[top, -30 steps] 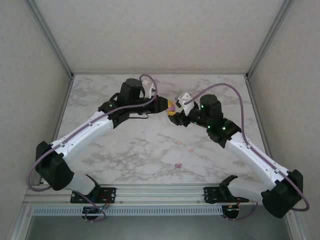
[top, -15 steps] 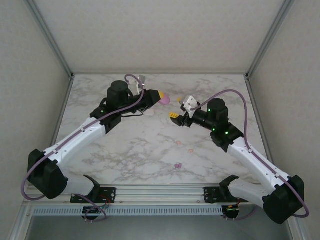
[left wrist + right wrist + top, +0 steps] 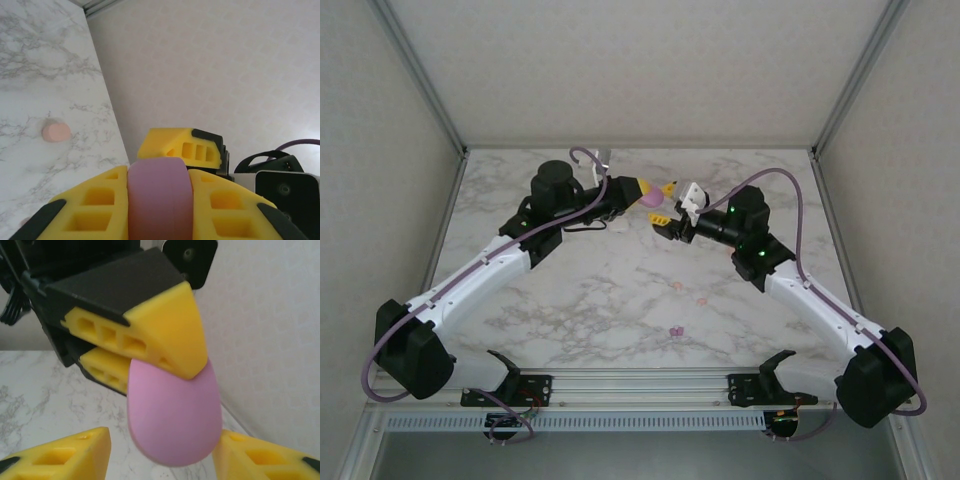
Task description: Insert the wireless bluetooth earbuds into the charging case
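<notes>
- The left arm (image 3: 480, 270) reaches forward and inward, its left gripper (image 3: 644, 190) clamped on a pink charging case (image 3: 651, 200).
- The right arm (image 3: 820, 305) angles inward to face it; the right gripper (image 3: 664, 204) has its jaws apart, flanking the case's free end.

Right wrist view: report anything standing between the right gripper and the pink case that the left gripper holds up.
Nothing visible stands in the way. The pink case, clamped in the left gripper, hangs above the marble table, right in front of the right gripper, whose jaws stand open on either side of it.
</notes>
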You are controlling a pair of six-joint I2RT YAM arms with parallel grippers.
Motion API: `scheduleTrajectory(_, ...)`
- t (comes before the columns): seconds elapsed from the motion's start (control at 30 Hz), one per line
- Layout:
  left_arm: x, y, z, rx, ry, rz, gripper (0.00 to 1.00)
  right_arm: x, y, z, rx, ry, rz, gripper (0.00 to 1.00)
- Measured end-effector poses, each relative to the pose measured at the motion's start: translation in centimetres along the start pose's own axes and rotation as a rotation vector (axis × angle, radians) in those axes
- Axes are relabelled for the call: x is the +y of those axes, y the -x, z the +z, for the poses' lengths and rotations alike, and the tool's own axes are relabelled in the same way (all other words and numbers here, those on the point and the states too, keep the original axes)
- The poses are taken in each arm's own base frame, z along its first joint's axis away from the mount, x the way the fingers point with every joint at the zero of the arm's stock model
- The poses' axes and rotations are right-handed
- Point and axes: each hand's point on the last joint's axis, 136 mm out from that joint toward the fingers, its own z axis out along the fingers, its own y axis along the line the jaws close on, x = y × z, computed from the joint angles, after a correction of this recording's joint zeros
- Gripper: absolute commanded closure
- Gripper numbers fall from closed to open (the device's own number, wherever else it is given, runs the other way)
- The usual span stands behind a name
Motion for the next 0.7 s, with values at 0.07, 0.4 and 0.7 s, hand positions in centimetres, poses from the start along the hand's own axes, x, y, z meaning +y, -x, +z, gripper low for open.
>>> scheduleTrajectory(0.07,0.0,-0.1,0.0,0.004,-0.002,0.0,0.99,0.0,0.5,0.0,-0.013,0.011,0.0,0.48)
scheduleTrajectory(0.4,-0.3,-0.3,-0.2,0.018,-0.011,0.001,0.96,0.0,0.9,0.0,-0.024,0.023,0.026,0.54)
scheduleTrajectory(0.7,-1.1,-0.2,-0.7,0.007,-0.025,0.027,0.71,0.1,1.9,-0.1,-0.039,0.042,0.059,0.66)
